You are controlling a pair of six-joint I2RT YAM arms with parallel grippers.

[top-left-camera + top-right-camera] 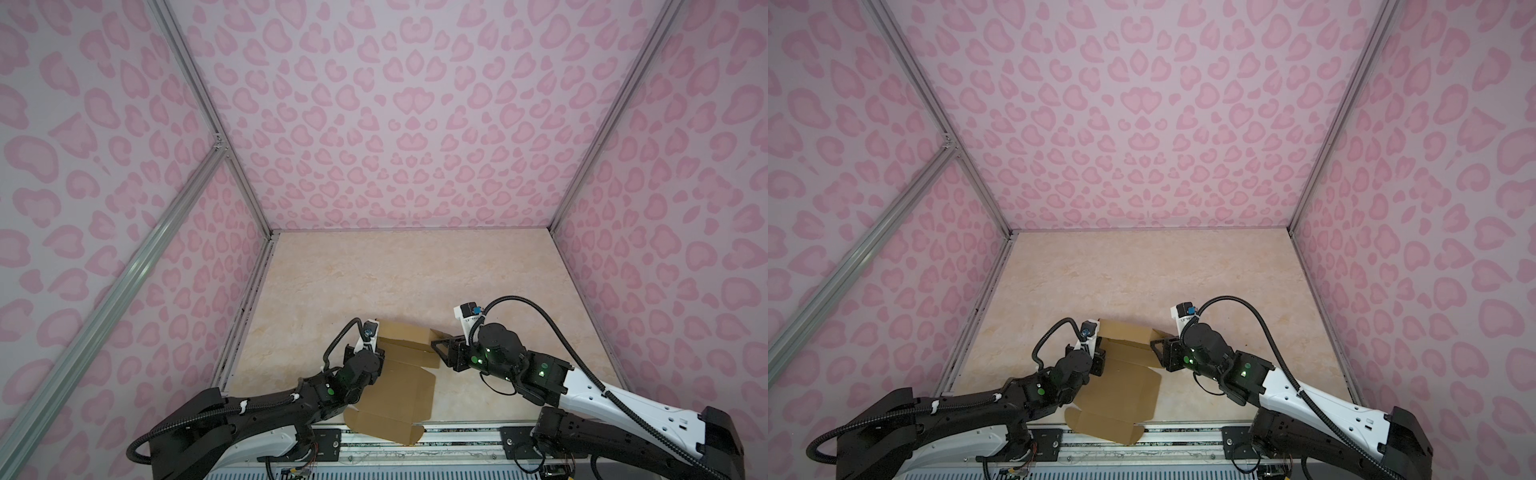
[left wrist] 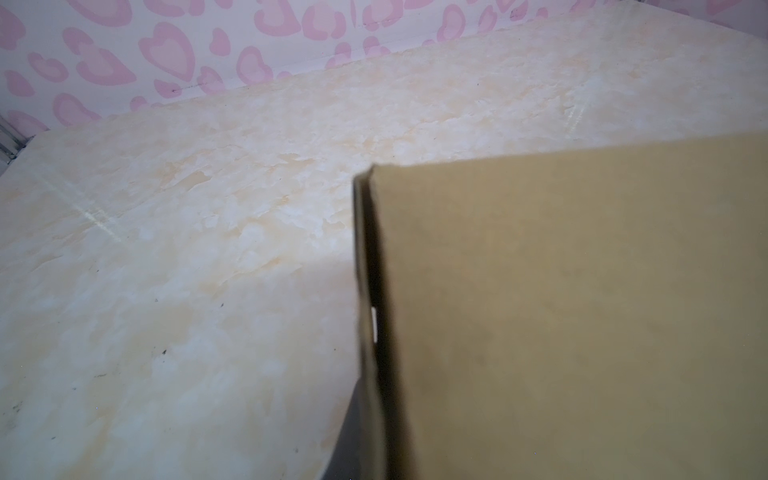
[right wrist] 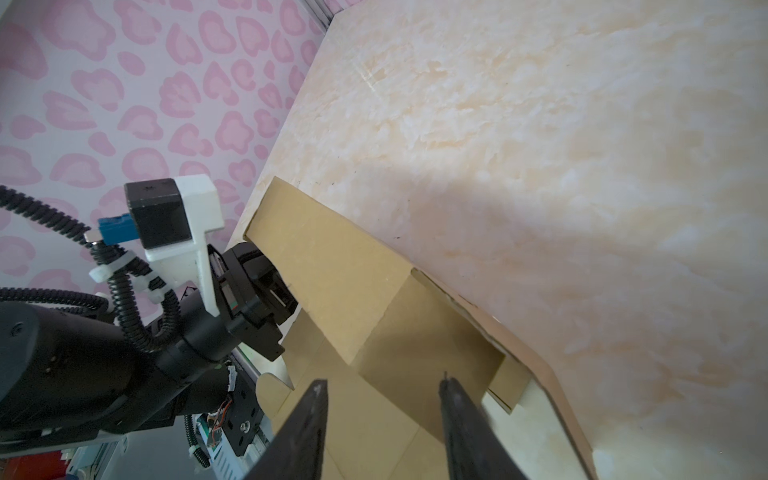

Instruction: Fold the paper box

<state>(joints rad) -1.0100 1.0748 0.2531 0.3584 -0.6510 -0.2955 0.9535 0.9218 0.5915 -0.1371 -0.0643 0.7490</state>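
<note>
Paper box (image 1: 395,386) lies at near edge of table (image 1: 374,270), between the 2 arms, its near flap overhanging; far panel raised.

Left gripper (image 3: 266,282) clenched on raised panel's left end.

Right gripper (image 3: 382,399) released, jaws apart just beside right side flap (image 3: 419,332), holding nothing.

Risks:
- right push could skew panel out of left pinch
- overhanging sheet could slide off table
- side flap could buckle instead of folding on crease

Soft even light; close cardboard (image 2: 582,311) blurred, perhaps defocused.
</note>
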